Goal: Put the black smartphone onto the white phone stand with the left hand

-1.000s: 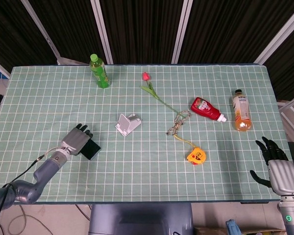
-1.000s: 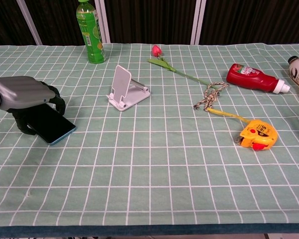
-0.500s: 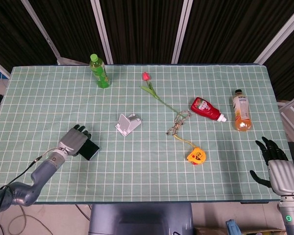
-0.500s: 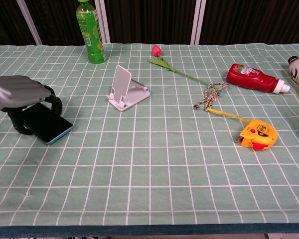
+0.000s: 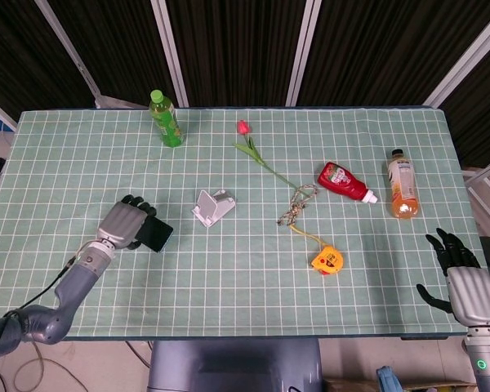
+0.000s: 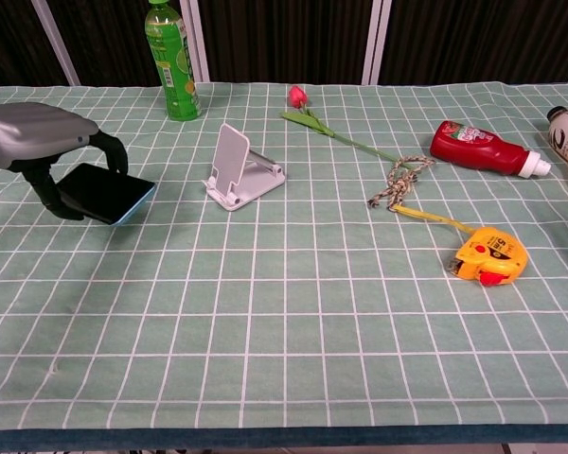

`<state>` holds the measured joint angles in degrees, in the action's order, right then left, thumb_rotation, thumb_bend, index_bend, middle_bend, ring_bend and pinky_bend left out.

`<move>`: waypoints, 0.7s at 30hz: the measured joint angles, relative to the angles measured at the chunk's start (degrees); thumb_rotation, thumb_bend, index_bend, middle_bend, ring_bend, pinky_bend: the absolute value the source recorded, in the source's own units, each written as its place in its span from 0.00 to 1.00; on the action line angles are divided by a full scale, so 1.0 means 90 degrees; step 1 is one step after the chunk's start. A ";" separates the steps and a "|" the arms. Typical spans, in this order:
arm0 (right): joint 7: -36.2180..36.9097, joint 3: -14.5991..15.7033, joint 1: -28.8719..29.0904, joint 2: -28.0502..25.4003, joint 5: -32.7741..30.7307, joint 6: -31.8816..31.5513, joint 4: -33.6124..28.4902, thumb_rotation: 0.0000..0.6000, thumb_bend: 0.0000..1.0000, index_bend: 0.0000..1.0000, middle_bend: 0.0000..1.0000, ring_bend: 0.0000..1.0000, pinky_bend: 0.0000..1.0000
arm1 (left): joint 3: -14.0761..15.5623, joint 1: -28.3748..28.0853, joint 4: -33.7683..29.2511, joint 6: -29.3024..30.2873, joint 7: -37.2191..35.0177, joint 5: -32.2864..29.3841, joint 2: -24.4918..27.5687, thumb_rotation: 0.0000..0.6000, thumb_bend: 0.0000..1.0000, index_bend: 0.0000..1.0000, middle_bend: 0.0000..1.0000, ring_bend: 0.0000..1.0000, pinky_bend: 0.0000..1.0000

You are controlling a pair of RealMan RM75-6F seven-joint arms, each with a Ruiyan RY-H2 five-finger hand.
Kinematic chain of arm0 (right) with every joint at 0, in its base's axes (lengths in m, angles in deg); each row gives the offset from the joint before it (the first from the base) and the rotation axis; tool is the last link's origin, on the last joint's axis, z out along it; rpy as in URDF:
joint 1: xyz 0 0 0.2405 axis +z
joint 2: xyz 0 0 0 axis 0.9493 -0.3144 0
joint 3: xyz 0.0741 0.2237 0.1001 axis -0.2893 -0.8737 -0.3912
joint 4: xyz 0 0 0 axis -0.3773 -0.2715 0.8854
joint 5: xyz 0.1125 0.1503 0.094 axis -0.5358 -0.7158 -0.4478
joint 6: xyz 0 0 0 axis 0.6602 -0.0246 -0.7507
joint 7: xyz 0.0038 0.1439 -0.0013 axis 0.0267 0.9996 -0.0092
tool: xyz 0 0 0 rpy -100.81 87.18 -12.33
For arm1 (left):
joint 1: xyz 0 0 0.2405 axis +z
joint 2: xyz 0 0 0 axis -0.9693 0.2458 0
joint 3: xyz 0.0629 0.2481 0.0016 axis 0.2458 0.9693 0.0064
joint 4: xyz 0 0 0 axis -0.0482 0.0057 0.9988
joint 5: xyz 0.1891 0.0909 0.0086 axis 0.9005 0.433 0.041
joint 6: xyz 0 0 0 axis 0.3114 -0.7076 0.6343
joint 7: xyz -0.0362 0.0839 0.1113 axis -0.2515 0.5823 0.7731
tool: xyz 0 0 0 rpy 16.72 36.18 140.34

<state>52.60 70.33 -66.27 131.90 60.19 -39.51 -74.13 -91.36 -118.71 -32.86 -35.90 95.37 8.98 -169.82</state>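
Observation:
My left hand (image 5: pixel 122 224) (image 6: pixel 40 142) grips the black smartphone (image 5: pixel 157 235) (image 6: pixel 109 193) from above and holds it lifted off the green checked cloth, nearly flat, its free end toward the stand. The white phone stand (image 5: pixel 212 207) (image 6: pixel 240 173) sits empty on the cloth to the right of the phone, a short gap away. My right hand (image 5: pixel 460 269) hangs off the table's near right corner with its fingers spread, holding nothing; the chest view does not show it.
A green bottle (image 5: pixel 166 119) (image 6: pixel 172 61) stands at the back left. A red tulip (image 5: pixel 260 155) (image 6: pixel 333 128), a rope knot (image 6: pixel 399 181), a red ketchup bottle (image 5: pixel 345 182) (image 6: pixel 481 149), a yellow tape measure (image 5: pixel 327 260) (image 6: pixel 490 258) and an orange drink bottle (image 5: pixel 402 184) lie to the right.
My left hand has raised the smartphone off the cloth and carried it up and toward the stand. The right hand has not moved.

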 measured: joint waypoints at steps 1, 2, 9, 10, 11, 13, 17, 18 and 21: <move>0.0000 0.0000 0.0000 0.0000 0.0000 0.0001 0.0000 1.00 0.34 0.12 0.02 0.00 0.19 | -0.0047 0.0006 -0.0048 0.0052 0.0001 -0.0059 -0.0017 1.00 0.27 0.53 0.53 0.16 0.19; -0.0003 0.0000 0.0002 0.0000 0.0000 0.0002 0.0001 1.00 0.34 0.12 0.02 0.00 0.19 | -0.0098 0.0011 -0.0094 0.0110 0.0000 -0.0113 -0.0039 1.00 0.27 0.53 0.53 0.16 0.19; 0.0005 0.0001 0.0005 -0.0007 -0.0001 0.0010 -0.0006 1.00 0.34 0.12 0.02 0.00 0.19 | -0.0625 0.0046 -0.0473 0.0669 -0.0055 -0.0732 -0.0387 1.00 0.27 0.53 0.53 0.16 0.19; 0.0007 0.0001 0.0005 -0.0007 -0.0001 0.0011 -0.0005 1.00 0.34 0.12 0.02 0.00 0.19 | -0.0702 0.0048 -0.0520 0.0754 -0.0061 -0.0833 -0.0451 1.00 0.27 0.53 0.53 0.16 0.19; 0.0008 0.0001 0.0006 -0.0008 0.0001 0.0012 -0.0003 1.00 0.34 0.12 0.02 0.00 0.19 | -0.0780 0.0050 -0.0568 0.0840 -0.0067 -0.0940 -0.0518 1.00 0.27 0.53 0.53 0.16 0.19; 0.0011 0.0002 0.0007 -0.0009 0.0004 0.0014 -0.0001 1.00 0.34 0.12 0.02 0.00 0.19 | -0.0979 0.0054 -0.0686 0.1049 -0.0089 -0.1211 -0.0685 1.00 0.27 0.53 0.54 0.16 0.19; 0.0012 0.0004 0.0010 -0.0009 0.0005 0.0019 0.0010 1.00 0.34 0.12 0.02 0.00 0.19 | -0.1404 0.0053 -0.0903 0.1465 -0.0173 -0.1743 -0.1024 1.00 0.27 0.53 0.54 0.16 0.19; 0.0014 0.0004 0.0011 -0.0010 0.0006 0.0020 0.0009 1.00 0.34 0.12 0.02 0.00 0.19 | -0.1536 0.0050 -0.0964 0.1590 -0.0204 -0.1913 -0.1132 1.00 0.27 0.53 0.54 0.16 0.19; 0.0015 0.0005 0.0012 -0.0011 0.0008 0.0022 0.0011 1.00 0.34 0.12 0.02 0.00 0.19 | -0.1871 0.0035 -0.1106 0.1906 -0.0303 -0.2291 -0.1414 1.00 0.27 0.53 0.54 0.16 0.19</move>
<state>52.73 70.37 -66.16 131.80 60.26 -39.32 -74.03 -108.19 -118.40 -42.81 -18.74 92.64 -11.64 -182.55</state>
